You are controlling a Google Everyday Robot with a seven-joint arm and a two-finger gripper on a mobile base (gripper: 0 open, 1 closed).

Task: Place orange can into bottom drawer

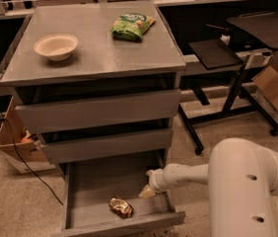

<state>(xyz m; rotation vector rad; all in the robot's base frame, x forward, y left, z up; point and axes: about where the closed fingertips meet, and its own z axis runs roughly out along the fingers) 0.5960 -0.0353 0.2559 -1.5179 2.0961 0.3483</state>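
Observation:
The orange can [121, 207] lies on its side in the open bottom drawer [90, 181], near the drawer's front. It is shiny, golden-orange and brown. My gripper [148, 190] hangs at the end of the white arm, over the right part of the drawer, a little right of and above the can. It is apart from the can and holds nothing.
A beige bowl [56, 45] and a green snack bag [131, 26] sit on the grey cabinet top [99, 58]. The two upper drawers are closed. A cardboard box [18, 142] stands left of the cabinet; a black stand [237, 78] and another box stand to the right.

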